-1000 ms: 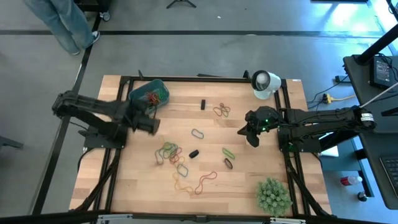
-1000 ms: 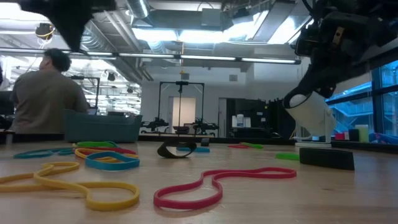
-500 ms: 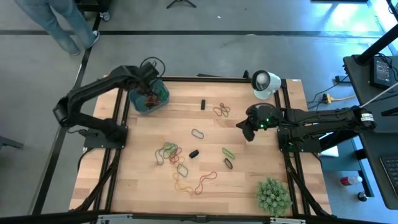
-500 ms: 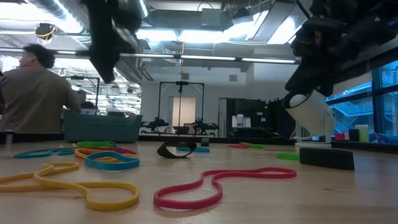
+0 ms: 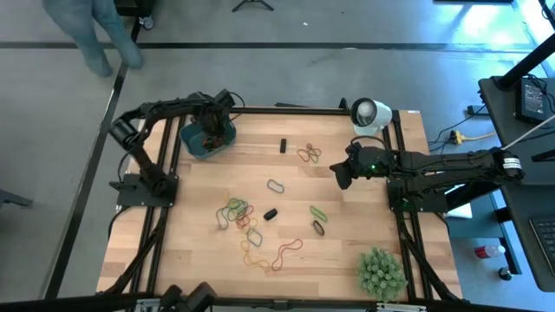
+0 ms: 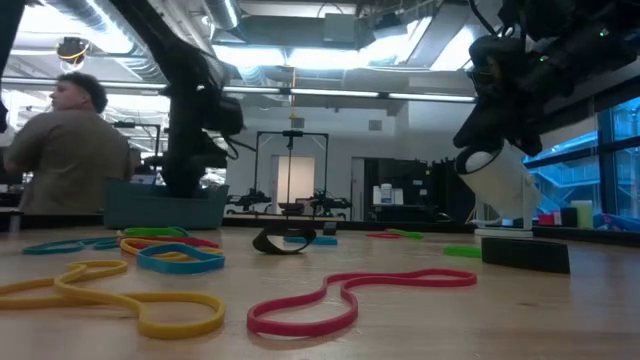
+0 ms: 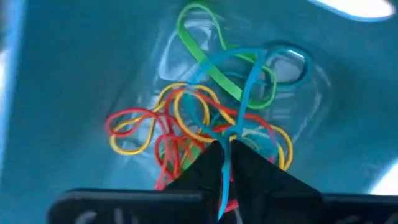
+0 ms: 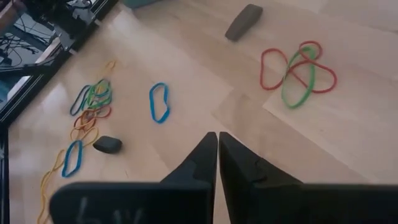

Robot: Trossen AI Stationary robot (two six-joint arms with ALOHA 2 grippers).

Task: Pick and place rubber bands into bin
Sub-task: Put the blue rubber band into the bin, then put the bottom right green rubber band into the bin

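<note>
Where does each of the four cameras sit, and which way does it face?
High: overhead, facing down on the table; both arms show.
Low: at tabletop height, facing the room; both arms show.
Left wrist: on the left arm, facing into the bin; left end effector grips a blue band.
Right wrist: facing loose bands; right end effector shut, empty.
High and left wrist share the bin.

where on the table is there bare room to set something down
Bare wood runs along the table's left side, below the bin and left of the cluster of rubber bands. A second patch lies between the spiky green plant and the right tool. The middle is crowded with loose bands.
</note>
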